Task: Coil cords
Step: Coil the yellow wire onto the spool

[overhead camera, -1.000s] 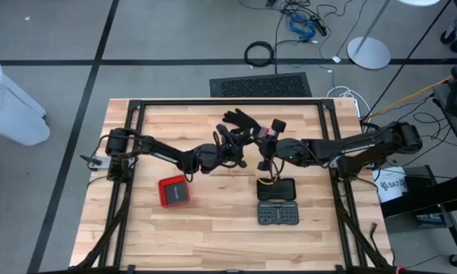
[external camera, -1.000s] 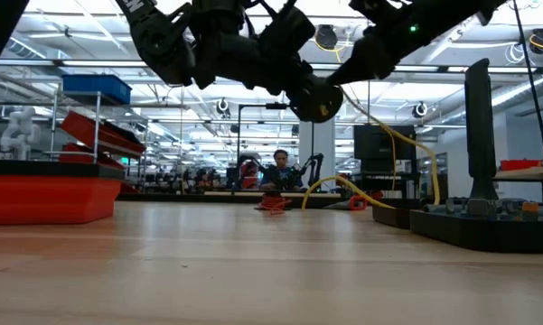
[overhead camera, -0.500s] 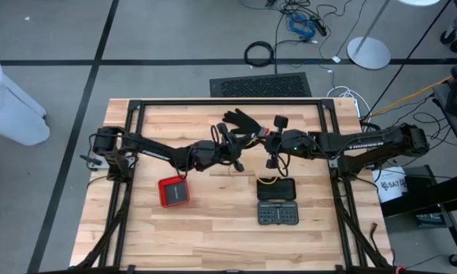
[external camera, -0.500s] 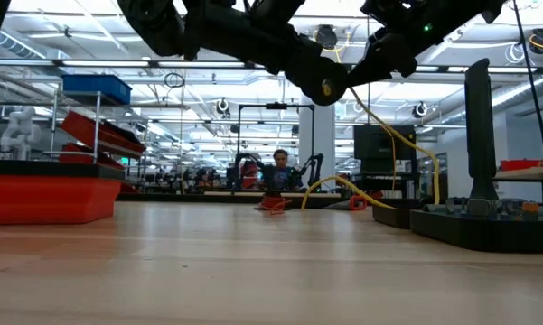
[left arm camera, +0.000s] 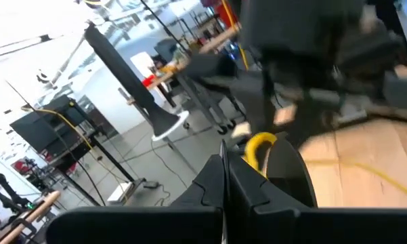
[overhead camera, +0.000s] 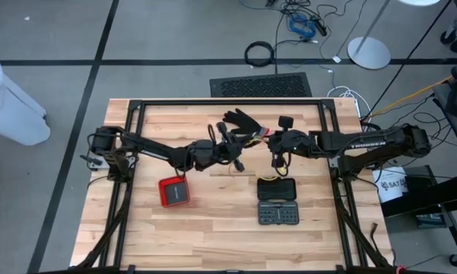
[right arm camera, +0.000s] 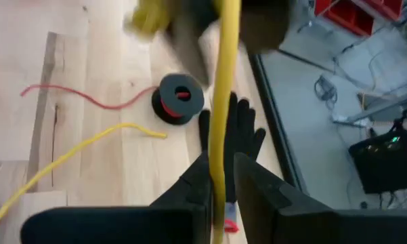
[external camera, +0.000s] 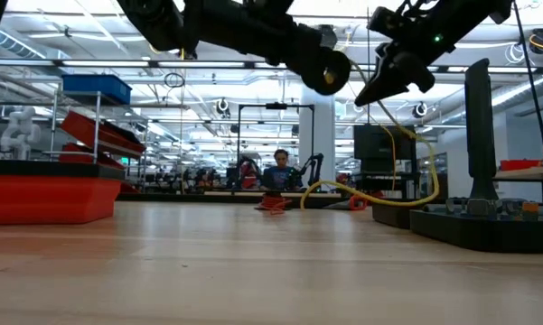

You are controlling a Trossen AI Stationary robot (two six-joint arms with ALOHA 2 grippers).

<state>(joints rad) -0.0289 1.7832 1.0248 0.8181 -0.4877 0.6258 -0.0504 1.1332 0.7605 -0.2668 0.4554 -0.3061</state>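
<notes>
Fingers of the left gripper (left arm camera: 225,177) are seen pressed together on the yellow cord, raised over the table's middle. A yellow cord (right arm camera: 223,88) runs through the narrow gap of the right gripper (right arm camera: 221,177) — whether it is pinched cannot be told. Near the far edge a small black spool (right arm camera: 179,97) with a red tail (right arm camera: 88,97) lies beside the black glove (right arm camera: 233,132); the glove's cuff shows between the fingers.

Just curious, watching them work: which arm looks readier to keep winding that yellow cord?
Probably the right. Its end effector has the yellow cord running between its fingers; the left end effector is shut on the same cord.
</notes>
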